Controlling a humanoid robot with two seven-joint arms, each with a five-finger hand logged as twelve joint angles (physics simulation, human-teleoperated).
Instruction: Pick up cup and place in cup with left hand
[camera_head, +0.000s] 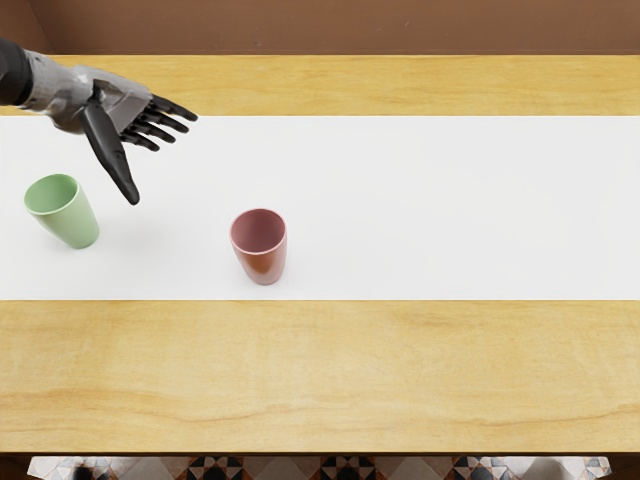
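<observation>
Front edge of the wooden table (320, 370), with patterned floor tiles (345, 468) just below. Behind the front band of wood, a long white strip (450, 210) running from side to side, perhaps to mark out a plain working zone.

Close to the strip's front edge, left of the table's middle, a dusky-red tapered cup (262, 265). Stands upright, mouth up, ready either to receive or to be lifted. A little farther back, toward the table's left edge, a pale green tapered cup (75, 223). Also upright, also mouth up, well apart from the red, so within reach of fingers without knocking its fellow. Narrower at the foot than at the rim, both of them: a shape well suited to nesting.

Beyond, above the strip's back left part, the left hand (115, 107), reaching in from the left edge. Holds nothing; thumb wide of the fingers and pointing down toward the strip, probably to leave room for a cup wall between. Looks like the approach stage, with the whole job ahead. Likely to call for a grasp on the green, being closer, then a level carry over the red and a centred lowering, lest rim and foot catch. Impossible to say for certain which cup goes into which.

Farthest, a back band of wood, then a brown surface (350, 25).
</observation>
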